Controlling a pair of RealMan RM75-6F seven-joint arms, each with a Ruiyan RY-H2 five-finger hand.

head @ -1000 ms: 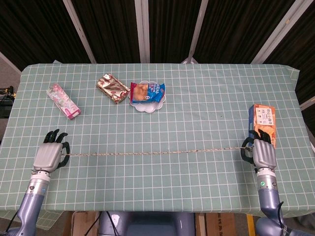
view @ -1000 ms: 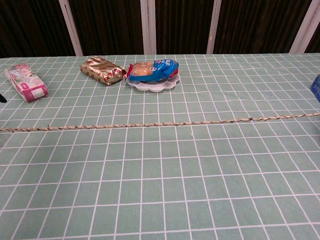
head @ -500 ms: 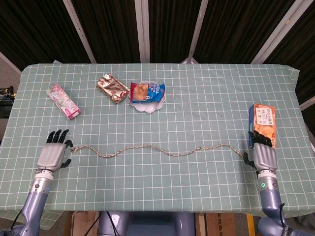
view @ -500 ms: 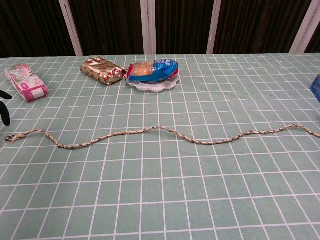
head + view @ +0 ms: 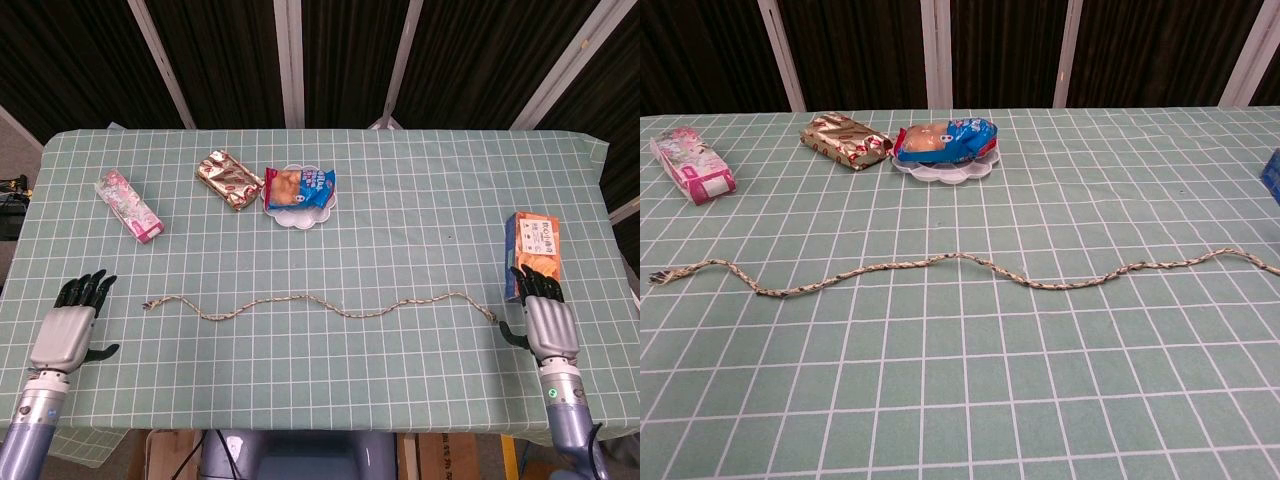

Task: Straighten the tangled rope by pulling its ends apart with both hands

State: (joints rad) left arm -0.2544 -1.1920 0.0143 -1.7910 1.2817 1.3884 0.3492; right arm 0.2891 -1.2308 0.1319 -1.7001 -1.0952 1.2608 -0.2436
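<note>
So the rope (image 5: 320,305) lies loose across the table (image 5: 400,200), wavy but untangled, long axis running left to right, well in front of the plate (image 5: 298,212). Neither hand holds it. The left hand (image 5: 68,330) sits off the rope's left end with a clear gap, fingers straight and apart, empty. The right hand (image 5: 545,318) is just beside the right end, also flat and empty, so it's the nearer one. I'd guess any further pull means re-gripping both ends.

Grey left hand (image 5: 65,332), black fingers (image 5: 85,290), blue forearms
</note>
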